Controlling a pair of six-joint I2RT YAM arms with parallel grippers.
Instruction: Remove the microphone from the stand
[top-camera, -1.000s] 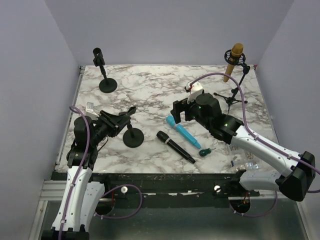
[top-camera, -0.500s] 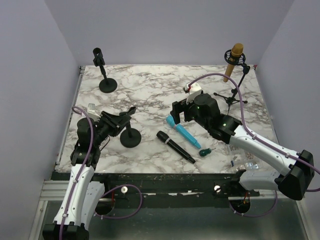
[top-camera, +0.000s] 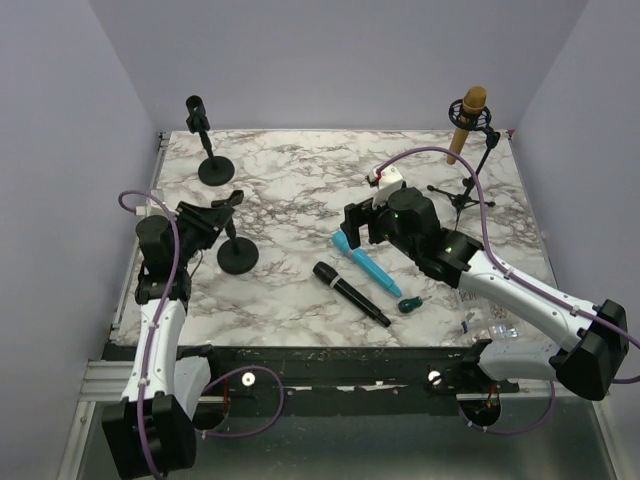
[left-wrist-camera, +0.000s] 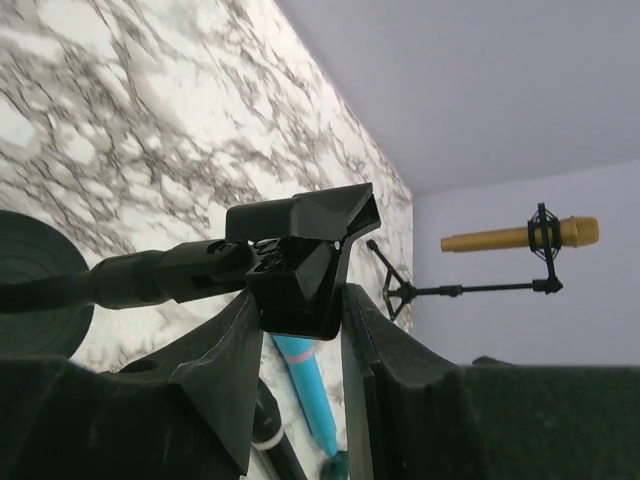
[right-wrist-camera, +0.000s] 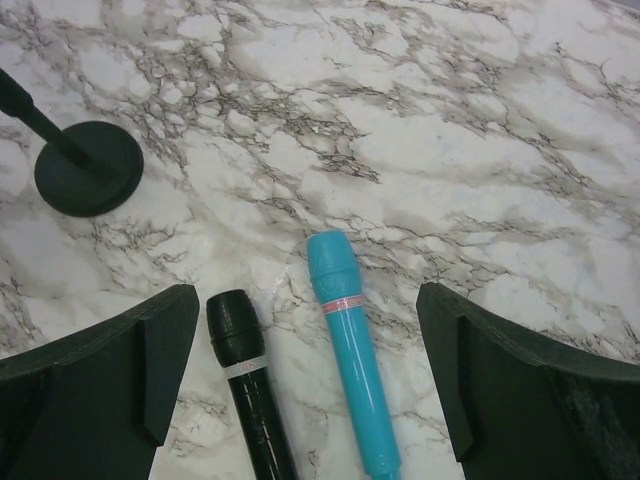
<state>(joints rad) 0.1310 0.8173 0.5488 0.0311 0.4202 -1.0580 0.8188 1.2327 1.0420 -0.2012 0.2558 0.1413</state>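
Stand clip pinched by the left tool, loose microphones lying on the bench

The empty clip of the round-based stand is squeezed between the fingers of the left tool, a hold judged to be meant for steadying or shifting the stand by its head. The right tool is spread wide and held above the black microphone and the blue microphone. Both are laid flat, side by side, on the bench, well apart from that stand, so its removal is judged done. A gold microphone is clamped in a tripod at the far right corner, untouched.
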